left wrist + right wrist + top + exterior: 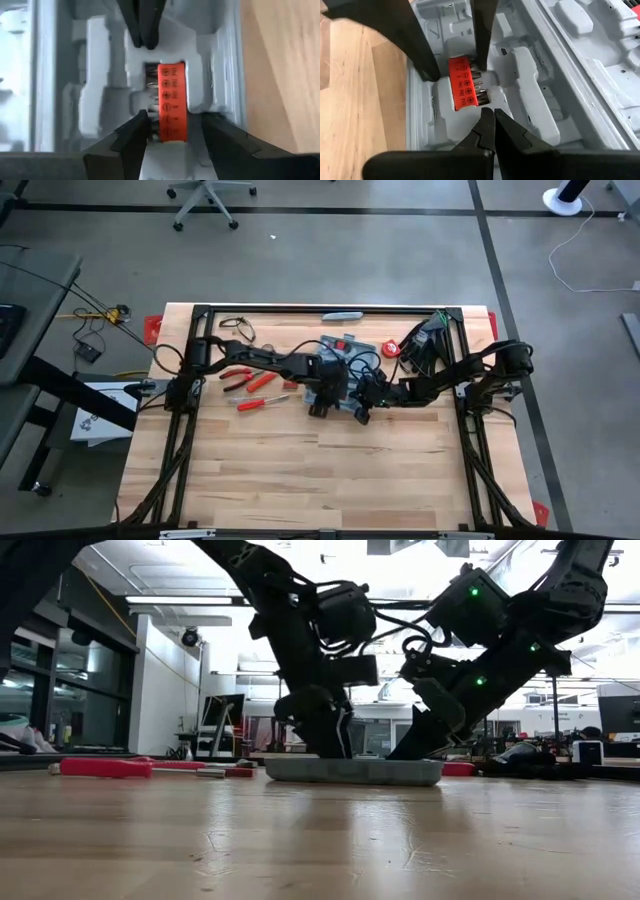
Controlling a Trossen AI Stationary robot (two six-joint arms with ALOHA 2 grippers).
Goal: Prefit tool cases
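Together both arms reach down into the open tool case [340,375], which lies flat near the middle of the tabletop [300,470], toward its far edge: the left gripper [172,125] stands partly open astride a red bit holder [171,102] seated in a moulded pocket, and the right gripper [490,120] is pinched shut, empty, just beside that holder. Only the wrist views show the holder; the low view shows merely the case's grey wall under both arms. Red-handled tools [250,380] lie loose toward the left edge.
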